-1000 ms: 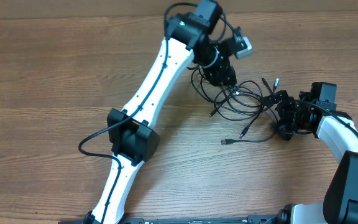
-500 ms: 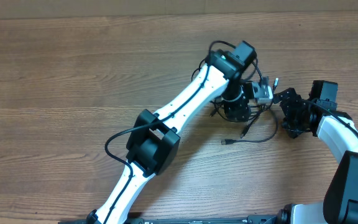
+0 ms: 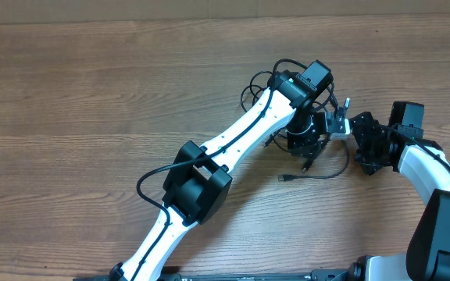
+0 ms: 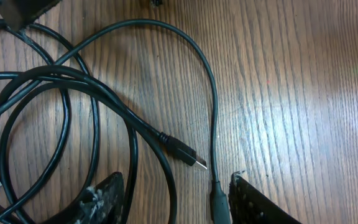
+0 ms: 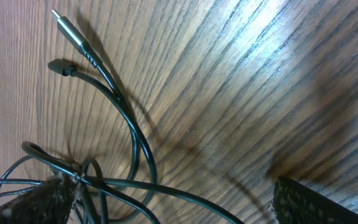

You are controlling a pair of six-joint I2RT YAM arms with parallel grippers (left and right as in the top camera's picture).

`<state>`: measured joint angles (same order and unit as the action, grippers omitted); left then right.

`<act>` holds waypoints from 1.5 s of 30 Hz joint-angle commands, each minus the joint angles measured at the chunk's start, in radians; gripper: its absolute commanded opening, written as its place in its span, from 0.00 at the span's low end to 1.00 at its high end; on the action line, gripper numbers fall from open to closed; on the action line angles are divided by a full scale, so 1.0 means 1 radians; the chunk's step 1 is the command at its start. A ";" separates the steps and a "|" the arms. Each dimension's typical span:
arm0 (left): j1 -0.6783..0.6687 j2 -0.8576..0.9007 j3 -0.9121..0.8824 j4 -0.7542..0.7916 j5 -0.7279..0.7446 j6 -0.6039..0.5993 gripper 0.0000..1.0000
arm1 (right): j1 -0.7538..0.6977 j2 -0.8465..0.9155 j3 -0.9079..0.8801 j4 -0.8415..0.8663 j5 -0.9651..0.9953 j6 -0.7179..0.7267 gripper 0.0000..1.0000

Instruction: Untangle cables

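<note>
My left tool (image 4: 176,180) hangs part-open astride the cables (image 4: 215,124) tangled on the tabletop (image 3: 92,94), right tool (image 5: 169,186) spread wide, empty; the cords look light, limp and slick, so I judge the stiffer plug (image 4: 188,157) neck the best hold.

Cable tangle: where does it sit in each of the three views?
Overhead: cables right of centre, partly under the left arm.
Left wrist: loops fill the left half, one plug mid-frame.
Right wrist: lower left, two plug ends reaching up-left.
Shared landmark: the wood-grain table.
</note>
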<state>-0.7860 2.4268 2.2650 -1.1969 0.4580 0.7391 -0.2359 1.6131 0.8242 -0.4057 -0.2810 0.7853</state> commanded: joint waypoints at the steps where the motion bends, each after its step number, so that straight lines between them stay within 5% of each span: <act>1: -0.007 -0.010 -0.006 -0.005 -0.002 -0.003 0.54 | -0.005 -0.001 -0.004 0.000 0.011 0.002 1.00; 13: -0.007 -0.010 -0.130 0.095 -0.013 -0.003 0.49 | -0.005 -0.001 -0.004 -0.008 0.012 -0.005 1.00; 18: -0.007 -0.010 -0.137 0.109 -0.028 -0.003 0.33 | -0.005 -0.001 -0.004 -0.008 0.012 -0.005 1.00; 25: -0.007 -0.010 -0.137 0.114 -0.028 -0.003 0.30 | -0.005 0.000 -0.004 -0.011 0.012 -0.005 1.00; 27: -0.006 -0.010 -0.137 0.116 -0.028 -0.003 0.22 | -0.005 0.000 -0.004 -0.012 0.011 -0.005 1.00; 29: -0.006 -0.010 -0.137 0.116 -0.028 -0.003 0.04 | -0.005 0.000 -0.005 -0.012 0.011 -0.005 1.00; 36: 0.000 -0.015 -0.116 0.110 -0.028 -0.003 0.04 | -0.005 0.000 -0.005 -0.020 0.011 -0.008 1.00; 41: 0.025 -0.028 0.000 0.032 -0.028 -0.003 0.04 | -0.005 0.000 -0.005 -0.054 -0.053 -0.008 0.52; 45: 0.047 -0.035 0.100 -0.031 -0.027 -0.003 0.04 | -0.005 0.000 -0.005 -0.066 -0.135 -0.009 0.40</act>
<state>-0.7654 2.4268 2.2803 -1.2083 0.4286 0.7357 -0.2359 1.6131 0.8234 -0.4679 -0.3386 0.7795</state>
